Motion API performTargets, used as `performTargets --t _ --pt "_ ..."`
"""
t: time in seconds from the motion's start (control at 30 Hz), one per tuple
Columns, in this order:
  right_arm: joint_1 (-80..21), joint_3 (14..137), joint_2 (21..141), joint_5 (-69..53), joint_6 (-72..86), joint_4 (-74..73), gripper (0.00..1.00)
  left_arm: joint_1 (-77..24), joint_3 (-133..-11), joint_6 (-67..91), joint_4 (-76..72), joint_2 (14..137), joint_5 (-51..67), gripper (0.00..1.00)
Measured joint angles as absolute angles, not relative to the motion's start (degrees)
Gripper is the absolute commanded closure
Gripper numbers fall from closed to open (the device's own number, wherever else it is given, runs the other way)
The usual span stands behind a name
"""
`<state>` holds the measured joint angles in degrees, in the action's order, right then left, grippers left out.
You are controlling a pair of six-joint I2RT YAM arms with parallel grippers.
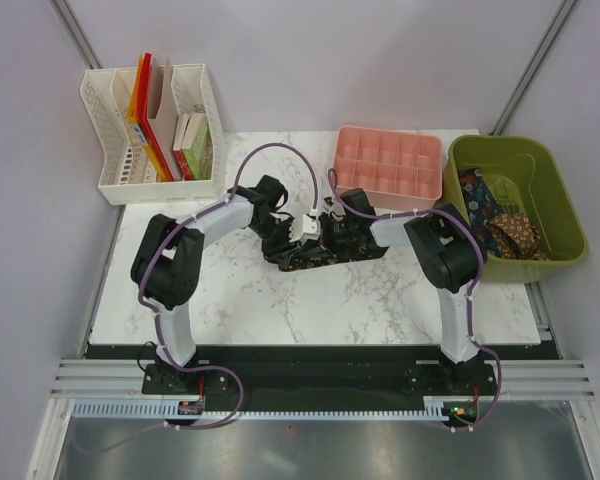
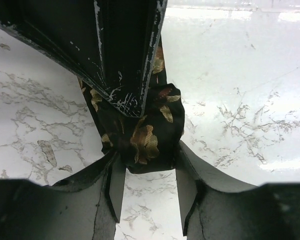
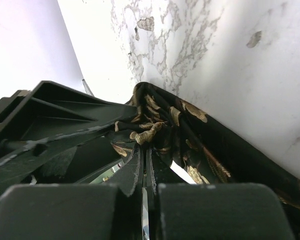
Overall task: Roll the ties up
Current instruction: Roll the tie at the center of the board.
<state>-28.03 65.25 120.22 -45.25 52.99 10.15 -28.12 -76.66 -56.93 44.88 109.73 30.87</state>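
A white marble-patterned table was seen from above, with two black and white robot arms reaching in from its near edge and meeting just behind the middle. Between them lay a dark tie with a gold-brown leaf pattern, partly bunched up, with its remaining length lying flat on the marble toward the right. The left gripper and the right gripper sat almost touching over the bunched end. In the left wrist view, the left gripper's two fingers stood apart with the rolled wad of tie wedged between their tips, the fabric touching both. The right gripper came in from the far side of the wad, its scuffed black tip resting on top of the fabric. In the right wrist view, its jaws were nearly together, pinching a fold of the tie. Behind the arms stood a pink tray divided into small compartments. To its right was a green bin holding other ties, patterned in blue and gold-brown. At the far left corner, a white file rack held upright books in red, yellow, brown and green; any writing on them was too small to read.
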Motion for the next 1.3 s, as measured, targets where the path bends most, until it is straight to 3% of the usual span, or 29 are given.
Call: performTargets --t 0.47,0.5,0.6,0.7,0.9,1.3 --pt "-27.1 66.6 120.6 -44.7 50.0 5.3 1.00 -26.1 -74.5 -56.8 43.1 105.3 36.2 0.36" --pt "-27.1 66.7 120.6 -44.6 49.8 4.9 1.00 -26.1 -74.4 -56.8 43.1 105.0 36.3 0.33" --pt "-26.9 67.4 120.8 -44.5 49.2 3.3 1.00 -25.8 -73.8 -56.5 42.8 103.6 36.9 0.13" --pt "-26.7 68.1 120.9 -44.0 48.7 1.8 1.00 -25.1 -72.8 -56.1 42.3 102.0 38.1 0.05" --pt "-26.7 68.8 121.1 -43.5 47.9 0.0 1.00 -23.8 -68.1 -56.0 39.6 97.8 38.2 0.03" --pt "-26.1 68.9 120.8 -40.8 45.1 -2.6 1.00 -22.5 -65.7 -55.5 35.5 97.2 38.1 0.07"
